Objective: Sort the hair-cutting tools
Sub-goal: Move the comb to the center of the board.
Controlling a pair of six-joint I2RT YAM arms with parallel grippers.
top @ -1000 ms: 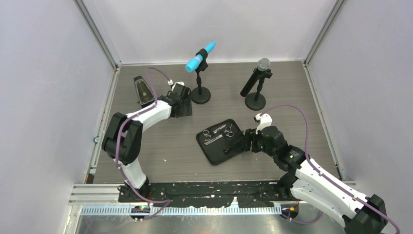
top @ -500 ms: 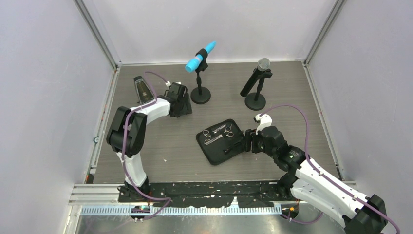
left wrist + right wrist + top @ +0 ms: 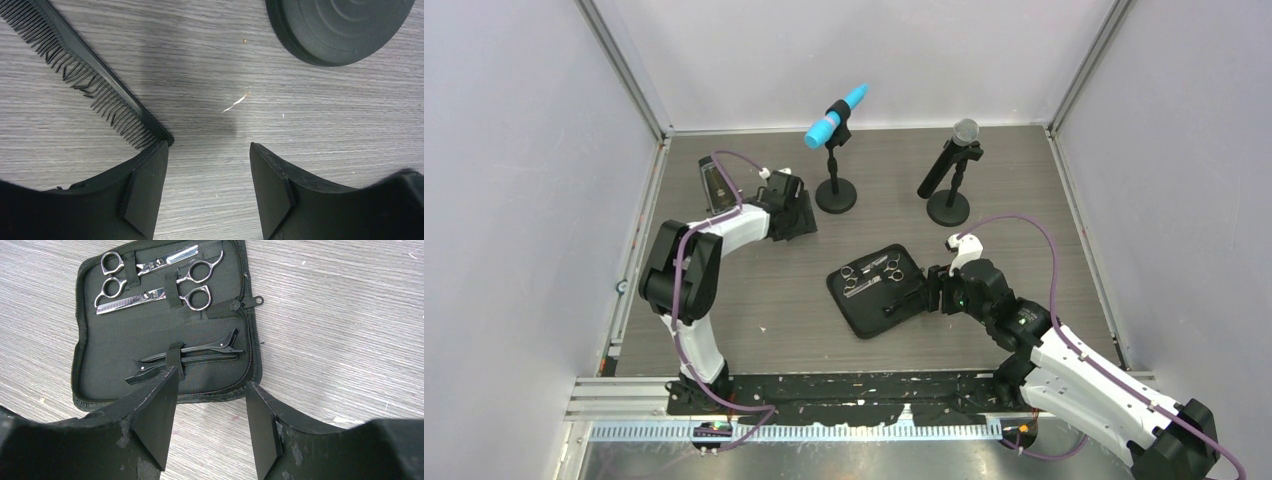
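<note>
A long black comb (image 3: 85, 75) lies flat on the wood, and its near end meets the tip of my left gripper's left finger (image 3: 147, 172). The left gripper (image 3: 207, 150) is open with only bare table between its pads; it hovers just left of the table's centre (image 3: 792, 212). An open black zip case (image 3: 115, 350) holds two silver scissors (image 3: 150, 297) under straps, and two black hair clips (image 3: 200, 352) under another strap. My right gripper (image 3: 210, 390) is open and empty at the case's right edge (image 3: 929, 290).
A black pyramid metronome (image 3: 716, 185) stands at the far left. A blue microphone (image 3: 834, 115) sits on a stand whose round base (image 3: 340, 27) is just ahead of the left gripper. A black microphone on a stand (image 3: 949, 165) is at the far right. Walls enclose the table.
The left gripper has shifted slightly left and farther away, and its jaws have narrowed a little. The right arm has not moved.
</note>
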